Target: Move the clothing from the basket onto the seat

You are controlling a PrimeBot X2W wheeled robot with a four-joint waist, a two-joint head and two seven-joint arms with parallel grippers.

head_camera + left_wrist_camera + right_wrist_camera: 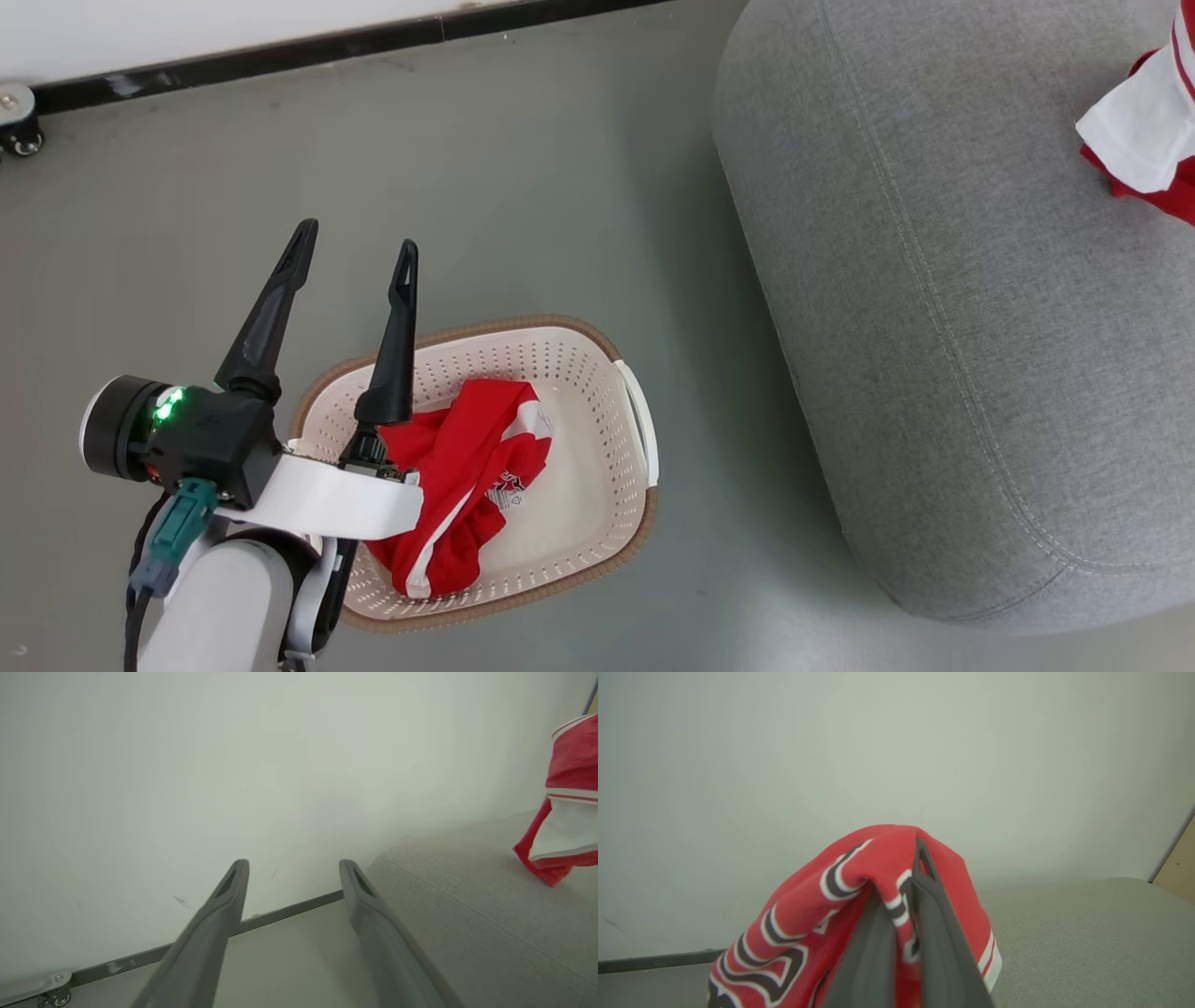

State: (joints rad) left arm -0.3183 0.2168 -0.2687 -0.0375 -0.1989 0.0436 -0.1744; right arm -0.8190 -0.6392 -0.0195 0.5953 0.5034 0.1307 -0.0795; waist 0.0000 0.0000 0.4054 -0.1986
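One red piece of clothing (pixel 467 481) lies crumpled in the cream basket (pixel 597 373) on the floor. My left gripper (pixel 355 250) hovers open above the basket's left rim, its fingers spread with nothing between them (pixel 293 865). A second red and white garment (pixel 1146 131) hangs over the grey seat (pixel 943 308) at the right edge of the head view; the left wrist view has it dangling (pixel 567 807) just above the cushion (pixel 467 914). My right gripper (pixel 901 868) is shut on this garment (pixel 803 919), whose black-and-white lettering drapes over the fingers above the seat (pixel 1087 942).
The grey floor (pixel 523 187) runs up to a pale wall with a dark baseboard (pixel 280 51). A caster wheel (pixel 21 131) stands by the wall at the far left. The seat stands close to the right of the basket.
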